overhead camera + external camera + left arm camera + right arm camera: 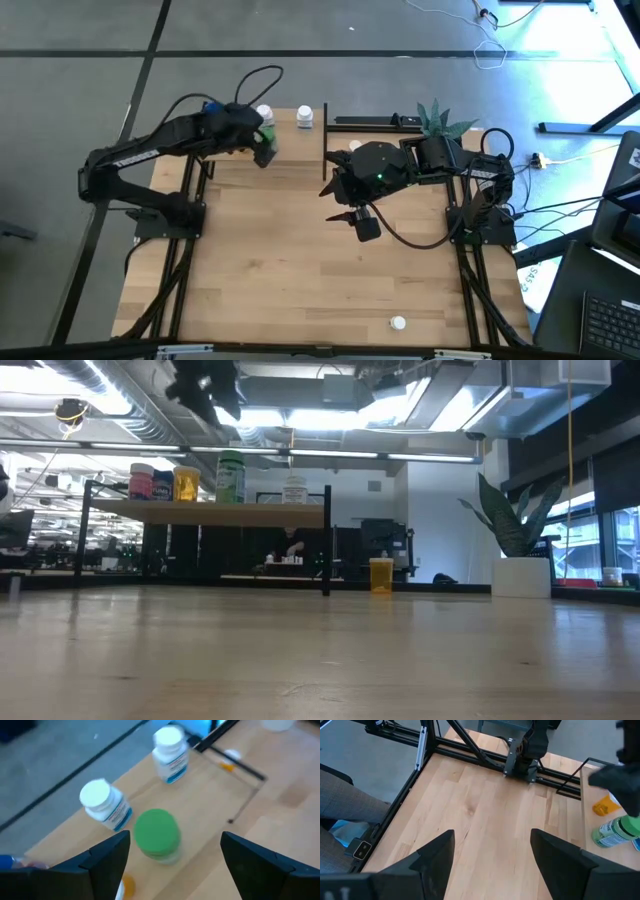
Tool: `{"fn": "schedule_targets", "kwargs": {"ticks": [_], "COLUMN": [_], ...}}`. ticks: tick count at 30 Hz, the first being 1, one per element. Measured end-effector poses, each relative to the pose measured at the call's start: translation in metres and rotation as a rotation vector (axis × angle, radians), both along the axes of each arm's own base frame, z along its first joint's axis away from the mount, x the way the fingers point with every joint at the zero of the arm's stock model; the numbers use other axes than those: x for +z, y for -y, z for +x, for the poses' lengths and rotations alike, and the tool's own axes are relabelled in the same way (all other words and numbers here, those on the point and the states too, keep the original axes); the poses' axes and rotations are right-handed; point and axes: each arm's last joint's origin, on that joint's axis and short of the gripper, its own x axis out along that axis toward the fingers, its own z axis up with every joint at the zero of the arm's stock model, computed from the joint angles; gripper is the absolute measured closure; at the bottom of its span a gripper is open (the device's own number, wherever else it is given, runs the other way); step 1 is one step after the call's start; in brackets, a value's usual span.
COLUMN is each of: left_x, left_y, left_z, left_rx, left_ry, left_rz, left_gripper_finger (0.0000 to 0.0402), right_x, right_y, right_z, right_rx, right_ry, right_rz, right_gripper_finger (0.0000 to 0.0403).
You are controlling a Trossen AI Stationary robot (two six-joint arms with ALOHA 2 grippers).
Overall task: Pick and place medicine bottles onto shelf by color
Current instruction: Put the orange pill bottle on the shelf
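Seen on the light wooden shelf with thin black posts (270,514), from left to right: a pink-and-white pill bottle (142,482), a blue pill bottle (163,484), an orange pill bottle (186,483), a green pill bottle with a green cap (231,477), another white one behind it, and a white pill bottle with a white cap (293,490). All upright, in two loose rows, the first three close together.

Above the green pill bottle, the left gripper (265,148): jaws wide apart, nothing held, the green cap between the dark fingers (107,857) but clear of both. Judged as set down and let go.

Further right, off the shelf: a small orange bottle (381,574) standing on the wooden tabletop (290,270) beyond the shelf's right post. Near the front edge of the tabletop, well apart from everything, a small white-capped bottle (398,322).

Over the middle of the tabletop, the right gripper (492,847): jaws wide apart, empty, only bare wood under them.

Judged as more than half done: six up, at least two left to carry. No more small bottles in sight under the shelf.
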Motion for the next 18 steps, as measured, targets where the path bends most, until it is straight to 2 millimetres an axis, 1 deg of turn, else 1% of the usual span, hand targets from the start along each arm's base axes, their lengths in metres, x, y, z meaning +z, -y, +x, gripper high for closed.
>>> {"fn": "schedule_targets", "kwargs": {"ticks": [4, 10, 13, 18], "left_x": [0.006, 0.002, -0.005, -0.017], "left_y": [0.027, 0.07, 0.091, 0.119], "left_z": [-0.002, 0.002, 0.007, 0.004], "left_rx": [-0.132, -0.352, -0.45, -0.556], "left_ry": [-0.001, -0.065, -0.094, -0.111], "left_rz": [0.03, 0.037, 0.036, 0.013], "left_gripper_finger": [0.0095, 0.0095, 0.0095, 0.0095], "right_x": [0.0, 0.0, 0.0, 0.0], "right_y": [0.0, 0.0, 0.0, 0.0], "right_z": [0.0, 0.0, 0.0, 0.0], "right_rx": [0.0, 0.0, 0.0, 0.0], "right_ry": [0.0, 0.0, 0.0, 0.0], "right_rz": [0.0, 0.0, 0.0, 0.0], "right_gripper_finger": [0.014, 0.014, 0.014, 0.014]}}
